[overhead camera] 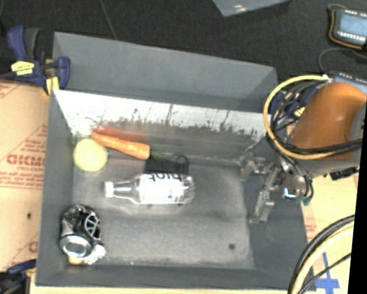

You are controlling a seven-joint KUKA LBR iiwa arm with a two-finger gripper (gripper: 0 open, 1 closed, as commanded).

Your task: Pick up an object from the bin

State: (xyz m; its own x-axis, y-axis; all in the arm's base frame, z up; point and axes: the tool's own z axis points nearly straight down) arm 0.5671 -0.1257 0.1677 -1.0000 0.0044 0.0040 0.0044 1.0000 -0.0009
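Hanging over the bare bin floor (213,237), well right of the bottle (156,189), is the pincer (264,196); whether it is apart or together cannot be told. The bottle lies on its side. It is clear plastic, judged light, slippery and crushable; take it across the labelled body. The carrot (123,145) just behind the bottle looks firmer and narrower.

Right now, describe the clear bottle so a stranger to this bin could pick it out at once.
Start at the grey metal bin and look to the middle of its floor. There a clear plastic bottle lies on its side, cap toward the view's left, just below an orange carrot in the view. It alone is see-through, with a white label bearing black letters.
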